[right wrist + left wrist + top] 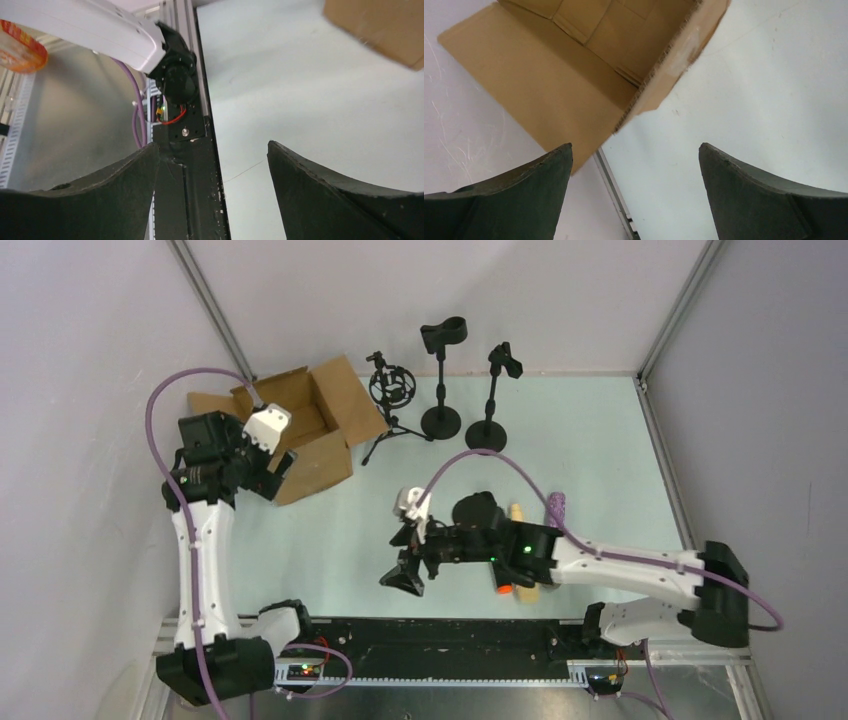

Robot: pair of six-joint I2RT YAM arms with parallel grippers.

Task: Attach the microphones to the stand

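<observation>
While left tool (635, 150) gapes fully near box (549, 90), right tool (214, 146) wide, both empty.

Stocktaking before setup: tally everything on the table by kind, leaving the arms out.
Microphones: 3 - cream microphone, purple microphone, orange end of a third, mostly hidden
Stands: 3 - tripod stand, two round-base stands
Cardboard box: 1
Total: 7
</observation>
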